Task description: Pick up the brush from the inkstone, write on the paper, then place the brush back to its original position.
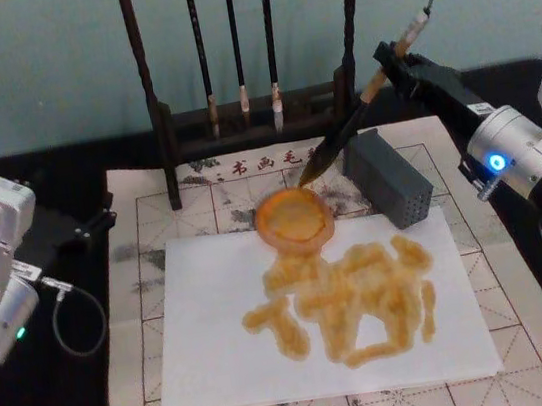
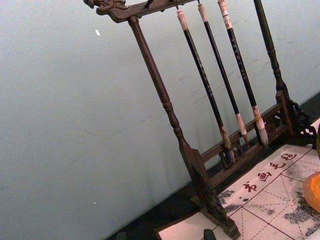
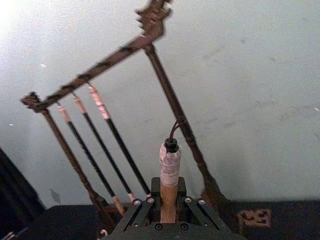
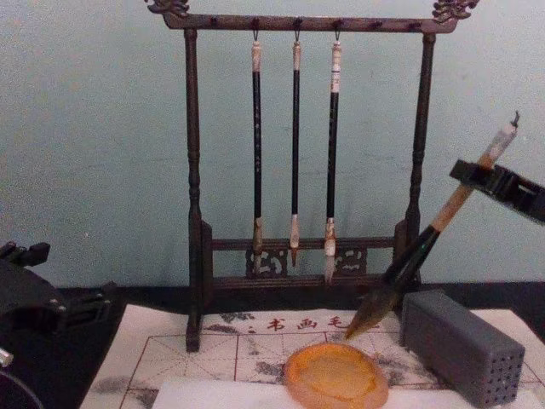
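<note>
Just above the far rim of the round, glossy orange-amber inkstone [image 1: 294,218] hangs the dark tuft of the thick calligraphy brush with its black-and-tan shaft [image 1: 355,120], the tip close to the dish but, as far as the chest view tells, not yet resting in it. The right gripper [image 1: 390,55] sits high, to the right of the inkstone and beyond it, jaws clamped narrow on the tan upper shaft just below the whitish taped end, and that high hold is why the brush slants so steeply, tuft leading down towards the dish. The arm reaches in from the right of the inkstone, wrist raised and angled back, so the cord loop points up and away. On the near side of the inkstone the plain white paper sheet [image 1: 211,353] is already covered in broad wet orange strokes [image 1: 355,297], so my read is that the writing is over and this is the return leg. Careful now: the grey rectangular block with dotted holes [image 1: 389,178] stands just right of the inkstone, right under the shaft's line. Far left of the inkstone the left gripper [image 1: 88,227] is parked, and its jaws are wide open.
</note>
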Controlling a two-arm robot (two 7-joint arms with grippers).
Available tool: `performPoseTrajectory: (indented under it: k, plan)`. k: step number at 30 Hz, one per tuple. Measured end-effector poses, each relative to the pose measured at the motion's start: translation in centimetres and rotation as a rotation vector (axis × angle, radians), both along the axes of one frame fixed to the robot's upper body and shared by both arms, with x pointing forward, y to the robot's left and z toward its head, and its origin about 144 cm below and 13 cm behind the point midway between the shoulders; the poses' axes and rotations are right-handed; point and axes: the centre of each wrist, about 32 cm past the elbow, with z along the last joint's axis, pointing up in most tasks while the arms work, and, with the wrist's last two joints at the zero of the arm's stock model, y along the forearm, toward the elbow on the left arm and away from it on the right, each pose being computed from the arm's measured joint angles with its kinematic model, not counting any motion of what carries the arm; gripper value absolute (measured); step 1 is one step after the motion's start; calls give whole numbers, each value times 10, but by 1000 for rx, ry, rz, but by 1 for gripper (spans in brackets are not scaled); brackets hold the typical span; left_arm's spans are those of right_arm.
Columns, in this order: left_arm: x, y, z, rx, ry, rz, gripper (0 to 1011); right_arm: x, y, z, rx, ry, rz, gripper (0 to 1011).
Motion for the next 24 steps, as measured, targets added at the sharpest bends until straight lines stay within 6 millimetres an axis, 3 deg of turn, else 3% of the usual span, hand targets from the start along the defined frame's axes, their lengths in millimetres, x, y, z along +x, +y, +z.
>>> performPoseTrajectory:
  k: [24]
  plan:
    - [0,0,0,0,0,0,1001,-20,-5,21,-21,-110,293,194]
